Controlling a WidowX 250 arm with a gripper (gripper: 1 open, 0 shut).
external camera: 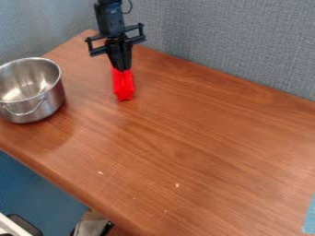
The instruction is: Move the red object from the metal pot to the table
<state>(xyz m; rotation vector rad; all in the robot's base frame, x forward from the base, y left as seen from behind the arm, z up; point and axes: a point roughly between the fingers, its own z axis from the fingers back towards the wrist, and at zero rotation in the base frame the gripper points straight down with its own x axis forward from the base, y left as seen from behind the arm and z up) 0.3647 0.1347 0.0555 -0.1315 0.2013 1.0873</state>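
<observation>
The red object (122, 81) lies on the table (197, 129) near its far edge, to the right of the metal pot (29, 88). The pot stands at the table's left end, and its shiny inside looks empty. My gripper (118, 64) hangs pointing down just over the far end of the red object. Its black fingers are drawn together and shut, with nothing seen between them. Whether the fingertips touch the block's end I cannot tell.
A grey-blue textured wall rises right behind the table's far edge. The tabletop's near-left edge drops off to a blue floor, where a dark object shows at the bottom.
</observation>
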